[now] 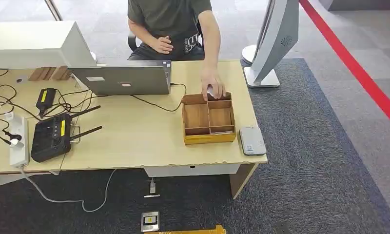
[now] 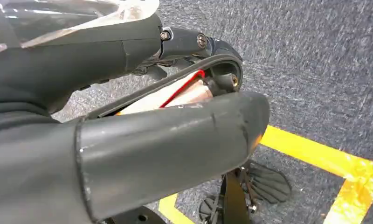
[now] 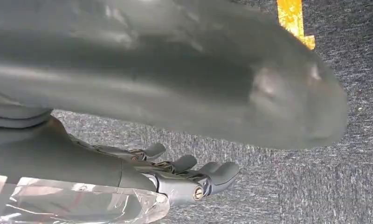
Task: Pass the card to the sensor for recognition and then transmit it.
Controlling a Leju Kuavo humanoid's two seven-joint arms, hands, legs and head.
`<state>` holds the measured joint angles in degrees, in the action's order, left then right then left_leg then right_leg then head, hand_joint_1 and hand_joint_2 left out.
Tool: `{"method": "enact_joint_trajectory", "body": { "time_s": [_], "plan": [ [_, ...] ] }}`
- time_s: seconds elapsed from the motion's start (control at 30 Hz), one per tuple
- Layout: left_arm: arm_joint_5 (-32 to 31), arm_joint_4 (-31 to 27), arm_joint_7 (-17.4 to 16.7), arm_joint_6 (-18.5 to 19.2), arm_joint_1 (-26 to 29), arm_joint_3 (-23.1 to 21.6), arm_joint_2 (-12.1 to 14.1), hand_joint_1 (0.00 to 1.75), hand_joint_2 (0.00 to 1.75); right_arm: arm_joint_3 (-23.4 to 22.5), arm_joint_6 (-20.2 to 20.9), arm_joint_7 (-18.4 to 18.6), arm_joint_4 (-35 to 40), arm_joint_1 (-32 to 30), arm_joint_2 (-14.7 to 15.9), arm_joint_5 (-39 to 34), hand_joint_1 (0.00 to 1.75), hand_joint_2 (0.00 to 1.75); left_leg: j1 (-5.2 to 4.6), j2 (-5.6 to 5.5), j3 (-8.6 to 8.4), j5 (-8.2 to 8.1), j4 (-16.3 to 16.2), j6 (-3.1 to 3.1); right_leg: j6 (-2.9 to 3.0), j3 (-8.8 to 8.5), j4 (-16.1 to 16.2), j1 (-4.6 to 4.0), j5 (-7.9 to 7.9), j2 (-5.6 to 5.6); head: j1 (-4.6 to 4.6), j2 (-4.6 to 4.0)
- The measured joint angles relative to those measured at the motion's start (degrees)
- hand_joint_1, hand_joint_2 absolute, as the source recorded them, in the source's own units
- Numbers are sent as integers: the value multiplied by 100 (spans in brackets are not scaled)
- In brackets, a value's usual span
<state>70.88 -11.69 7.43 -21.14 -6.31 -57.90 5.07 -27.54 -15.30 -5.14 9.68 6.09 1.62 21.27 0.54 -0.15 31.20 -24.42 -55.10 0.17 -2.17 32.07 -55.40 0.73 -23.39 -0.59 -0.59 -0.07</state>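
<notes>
Head view: wooden tray [image 1: 208, 137] on tabletop [image 1: 134, 141]; person's hand [image 1: 212, 89] sets card [image 1: 210, 91] at tray's far edge. Sensor [image 1: 252, 141] beside tray. Left hand [image 2: 175, 93], right hand [image 3: 184, 175] low, empty, fingers apart. Advice: wait until person withdraws.

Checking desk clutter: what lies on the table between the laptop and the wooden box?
In the head view, a black cable crosses bare tabletop between laptop and wooden box.

No text, label or number is legible on anything in view.
</notes>
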Motion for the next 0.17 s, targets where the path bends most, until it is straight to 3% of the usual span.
{"method": "enact_joint_trajectory", "body": {
  "time_s": [0.17],
  "plan": [
    [59, 0, -29, 4, 0, -2, -2, 0, 0, 0, 11, -9, 0, 0, 0, 24, 0, 0, 0, 0, 0, 0, 0, 0, 0, 0, 0, 0, 0, 0, 0, 0]
  ]
}}
